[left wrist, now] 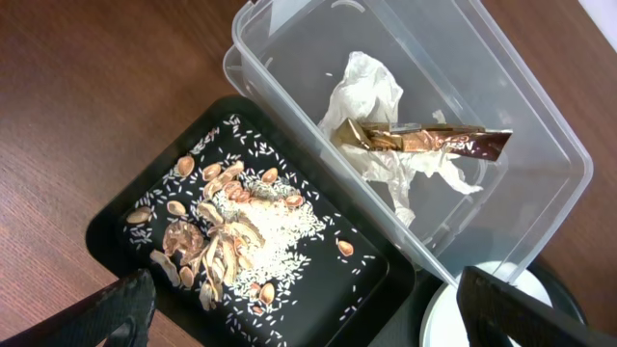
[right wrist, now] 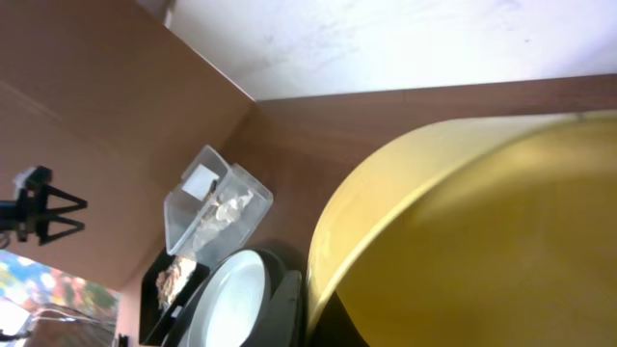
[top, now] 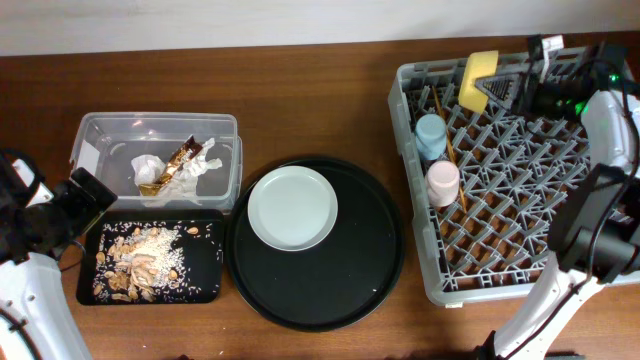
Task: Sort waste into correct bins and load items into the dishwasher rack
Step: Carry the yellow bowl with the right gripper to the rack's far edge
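Tabletop (top: 320,90), yellow bowl (top: 481,76) beside right end effector (top: 514,91)

This looks like a robot test room, set up like a kitchen clean-up corner. A grey dish rack (top: 520,200) sits on a brown wooden bench (top: 330,90). Behind the rack is a plain white wall (top: 250,20). A white and black robot arm (top: 560,290) reaches over the rack's right side. Another arm (top: 25,290) is far to the rack's left. The right wrist view also shows the black left gripper, well apart from the rack.
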